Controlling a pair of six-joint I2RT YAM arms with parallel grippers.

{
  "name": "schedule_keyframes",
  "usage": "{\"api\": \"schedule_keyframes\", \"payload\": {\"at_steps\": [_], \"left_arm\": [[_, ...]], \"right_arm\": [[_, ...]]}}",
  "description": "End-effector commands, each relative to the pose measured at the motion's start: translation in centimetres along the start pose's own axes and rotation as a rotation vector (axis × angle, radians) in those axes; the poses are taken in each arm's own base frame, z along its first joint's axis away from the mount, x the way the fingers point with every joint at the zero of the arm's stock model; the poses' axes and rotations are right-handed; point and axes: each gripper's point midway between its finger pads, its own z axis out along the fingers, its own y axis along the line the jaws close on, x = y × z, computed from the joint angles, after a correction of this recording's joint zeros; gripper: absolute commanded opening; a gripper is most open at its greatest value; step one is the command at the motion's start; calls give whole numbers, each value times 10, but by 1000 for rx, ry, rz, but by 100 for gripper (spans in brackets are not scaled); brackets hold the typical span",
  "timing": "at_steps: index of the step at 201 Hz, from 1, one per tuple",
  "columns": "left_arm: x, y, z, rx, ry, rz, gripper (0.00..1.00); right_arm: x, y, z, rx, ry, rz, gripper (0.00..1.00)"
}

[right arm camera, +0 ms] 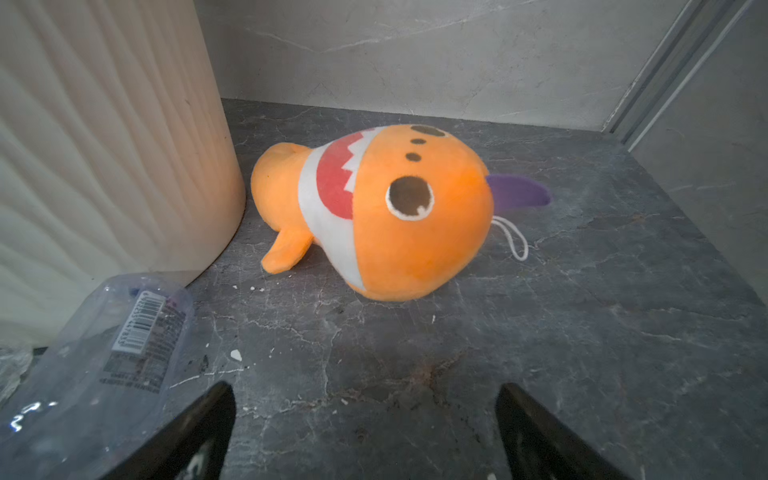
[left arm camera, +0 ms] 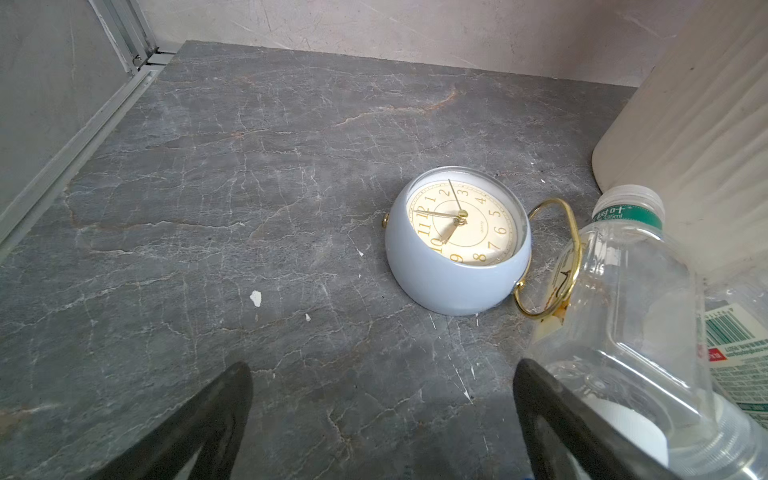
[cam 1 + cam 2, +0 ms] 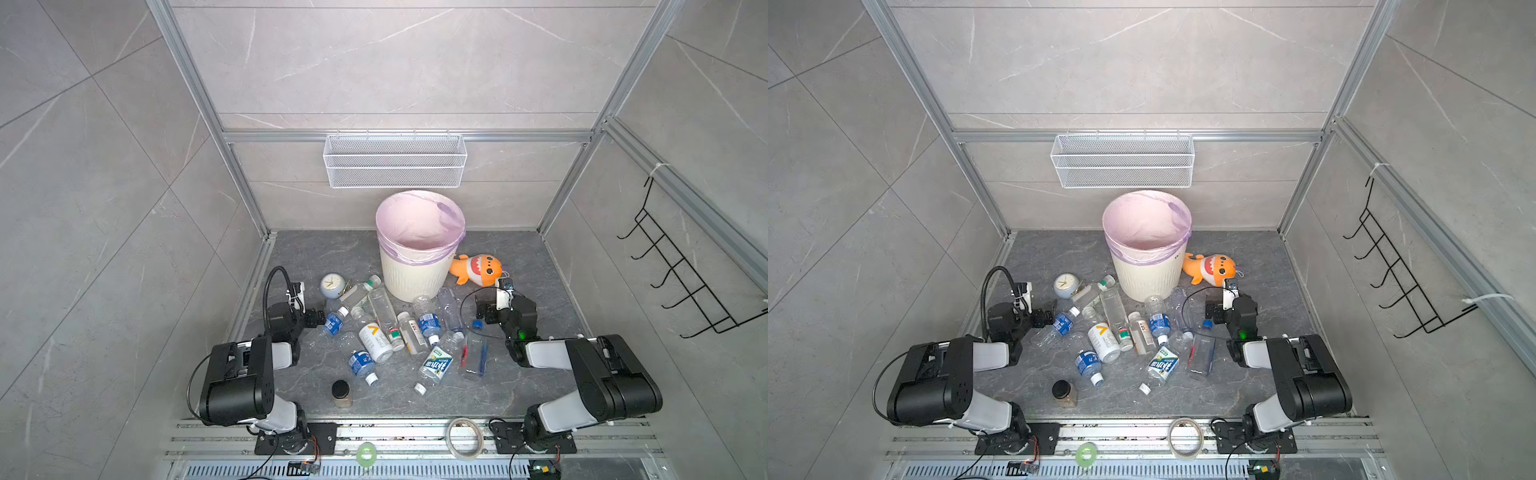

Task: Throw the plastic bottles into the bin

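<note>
The left end effector (image 2: 382, 365) hangs low over the surface (image 3: 299, 253), fingers spread wide with nothing between them. A clear bottle with a green neck band (image 2: 631, 291) lies just beside one finger; whether they touch I cannot tell. Ahead of it a pale blue alarm clock (image 2: 457, 241) lies face up.

The plastic bottles (image 3: 390, 332) all lie on their sides in a loose heap between the two arms, in front of the bin (image 3: 415, 278). The far blue-label bottle (image 3: 334, 322), next to the left end effector, lies diagonally with its white cap toward the far right. The white-yellow label bottle (image 3: 375, 340) runs far to near, neck toward the far wall. The near blue-label bottle (image 3: 361, 365) and the green-white label bottle (image 3: 436, 365) aim their white caps at the near edge. A black-lidded jar (image 3: 341, 392) stands upright in front.

The bin stands upright at the far middle, lined with a pale pink bag. Just right of it lies an orange plush shark (image 1: 395, 208). The right end effector (image 1: 365, 386) faces the shark, fingers wide apart and holding nothing, with a clear barcode-labelled bottle (image 1: 124, 353) beside one finger.

The surface is dark grey veined stone. Pale grey tiled walls in an aluminium frame enclose it, with a white wire-mesh basket (image 3: 395, 160) on the back wall and a black hook rack (image 3: 681, 266) on the right one.
</note>
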Motion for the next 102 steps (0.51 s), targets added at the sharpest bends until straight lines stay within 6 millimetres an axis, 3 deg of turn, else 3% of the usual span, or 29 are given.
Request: {"api": "schedule_keyframes", "payload": {"at_steps": [1,102], "left_arm": [[-14,0,0,-1,-55,27,100],[-15,-1,0,1,-56,25,100]], "right_arm": [[-5,-1,1,-4,-17,11,99],[-6,-1,1,-4,-19,12,99]]}}
